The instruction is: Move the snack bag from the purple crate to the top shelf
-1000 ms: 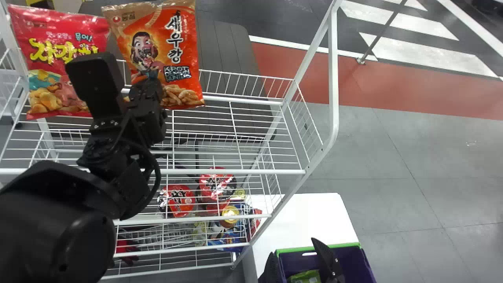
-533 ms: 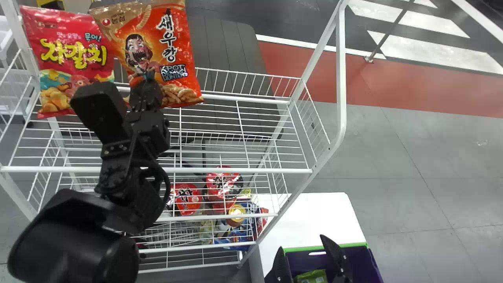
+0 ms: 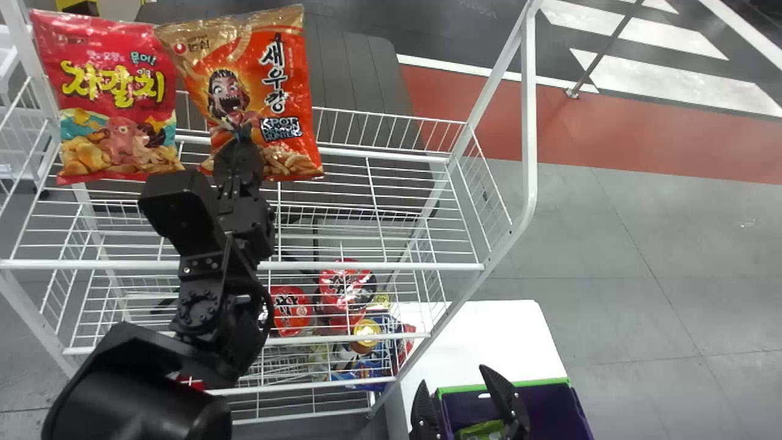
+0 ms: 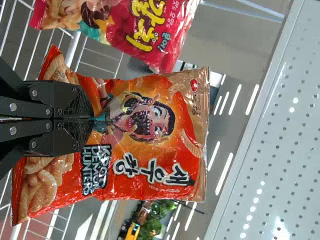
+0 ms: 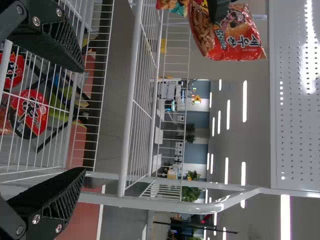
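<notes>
In the head view, the left gripper (image 3: 237,135) has just moved a little to the right and down, and the orange snack bag (image 3: 278,91) has gone along with it. A moment ago the black arm hid the bottom of the red snack bag (image 3: 116,104). Now much more of that bag shows, and the orange one covers less of its edge. So it looks like the orange bag is being put in its own spot, just beside the red one. It stands up over the top shelf (image 3: 366,266). I can't tell if its bottom touches the wires. The right gripper (image 3: 453,374) has slid a tiny bit left, near the purple crate (image 3: 553,406). A green packet (image 3: 482,429) lies in there.

In the left wrist view, the left gripper is pinching the front of the orange bag tight, so the bag isn't let go yet. I think the big trip is done and only setting it down is left. If it lets go too soon, the bag could flop over.

In the right wrist view, the right gripper's two fingers are wide apart, with nothing between them. The orange bag is farther off, by the other gripper.
</notes>
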Robot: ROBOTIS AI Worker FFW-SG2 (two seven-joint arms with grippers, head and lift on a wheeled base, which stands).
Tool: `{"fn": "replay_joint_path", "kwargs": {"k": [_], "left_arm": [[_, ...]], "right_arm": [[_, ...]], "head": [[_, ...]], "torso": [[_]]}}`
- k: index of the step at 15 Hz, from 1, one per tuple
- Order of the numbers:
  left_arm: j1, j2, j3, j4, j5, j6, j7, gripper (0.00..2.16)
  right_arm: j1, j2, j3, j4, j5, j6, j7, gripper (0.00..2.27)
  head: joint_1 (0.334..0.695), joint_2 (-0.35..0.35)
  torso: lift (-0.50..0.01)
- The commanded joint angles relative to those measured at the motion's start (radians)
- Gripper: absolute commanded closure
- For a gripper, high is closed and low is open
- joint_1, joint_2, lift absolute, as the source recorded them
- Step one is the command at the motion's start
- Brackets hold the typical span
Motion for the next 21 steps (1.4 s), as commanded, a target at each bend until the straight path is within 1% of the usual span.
{"fn": "replay_joint_path", "kwargs": {"k": [1,5,13,18,21], "left_arm": [[-0.037,-0.003,-0.028,0.097,-0.008,-0.081,0.011,1.56],[-0.082,-0.003,-0.035,0.185,-0.008,-0.121,0.011,1.56],[-0.237,-0.003,-0.065,0.481,0.005,-0.213,0.012,1.56],[-0.298,-0.003,-0.065,0.607,0.018,-0.317,0.005,1.56],[-0.315,-0.003,-0.065,0.634,0.038,-0.323,-0.009,1.56]], "right_arm": [[0.005,0.0,0.0,-0.011,0.0,0.008,0.0,0.12],[0.009,0.0,0.0,-0.014,0.0,0.011,0.0,0.12],[0.016,-0.002,-0.009,-0.012,-0.014,-0.022,0.0,0.12],[0.016,-0.002,-0.009,-0.009,-0.014,-0.032,0.0,0.12],[0.016,0.0,-0.009,-0.009,-0.014,-0.032,0.0,0.12]], "head": [[0.695,-0.337],[0.695,-0.336],[0.695,-0.312],[0.695,-0.289],[0.695,-0.271]], "torso": [[0.001],[0.001],[0.001],[0.001],[0.001]]}}
